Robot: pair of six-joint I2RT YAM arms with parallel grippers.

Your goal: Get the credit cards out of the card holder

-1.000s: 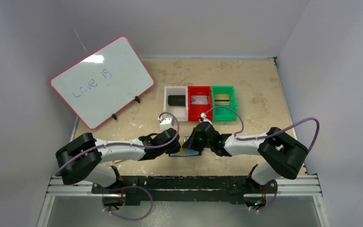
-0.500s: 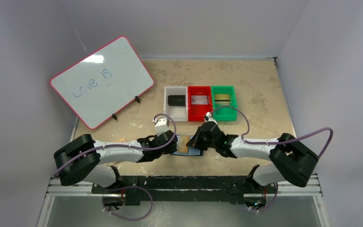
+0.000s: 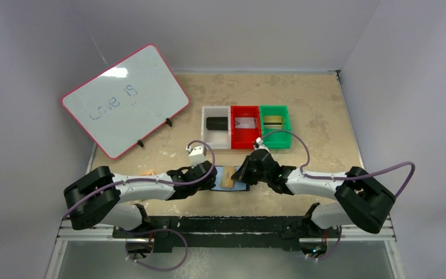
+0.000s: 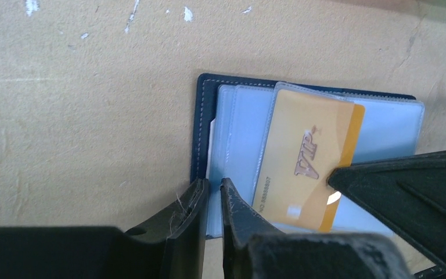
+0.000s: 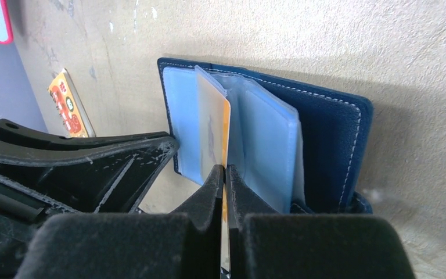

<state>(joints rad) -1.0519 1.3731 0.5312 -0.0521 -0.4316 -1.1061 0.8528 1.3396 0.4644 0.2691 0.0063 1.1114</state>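
The hands have drawn apart, baring the wallet (image 4: 200, 128) on the desk (image 3: 302, 116) between them. The left hand (image 4: 213, 203), at its 9 o'clock, pinches its edge; the right hand (image 5: 225, 174), at 3 o'clock, pinches the gold card (image 4: 308, 151).

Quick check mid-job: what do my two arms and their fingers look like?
Left arm and right arm match: white link shells, bulky black joints, thin purple cables looping off each. Fingers are black, wedge-shaped, tapering to tips, with pale scuff marks.

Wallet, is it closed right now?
No, the wallet lies open on the table, light blue sleeves and a gold card showing.
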